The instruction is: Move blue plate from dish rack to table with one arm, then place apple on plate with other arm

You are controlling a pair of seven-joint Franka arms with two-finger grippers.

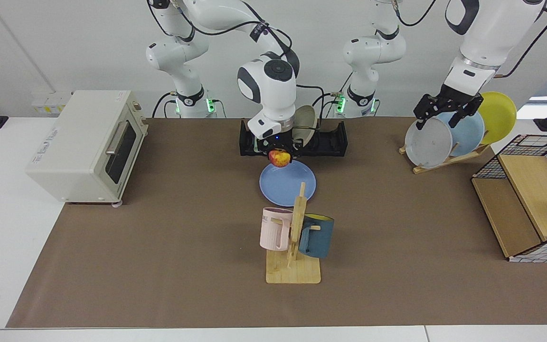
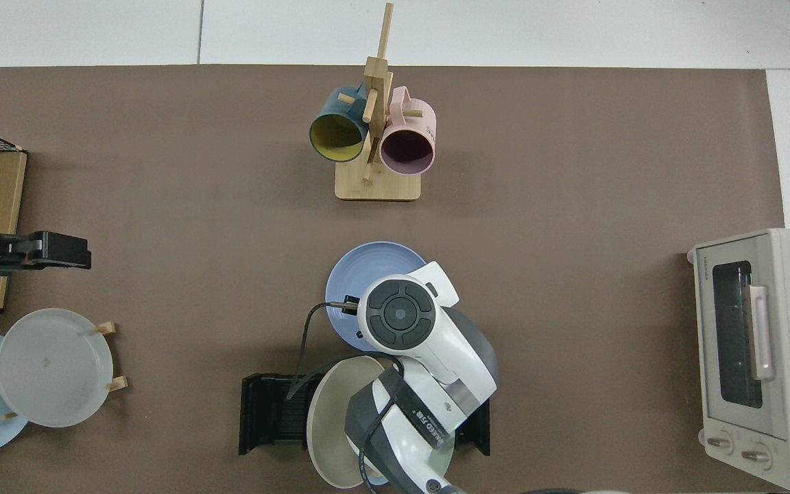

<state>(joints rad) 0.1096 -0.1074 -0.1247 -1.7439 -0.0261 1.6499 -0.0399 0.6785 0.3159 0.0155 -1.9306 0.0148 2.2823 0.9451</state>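
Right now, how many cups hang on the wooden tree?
2: a pink mug on one side of the mug tree, a dark blue mug on the other. None looks hidden.

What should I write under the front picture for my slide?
Right gripper holds the apple over the blue plate; left gripper waits by the wooden plate stand.
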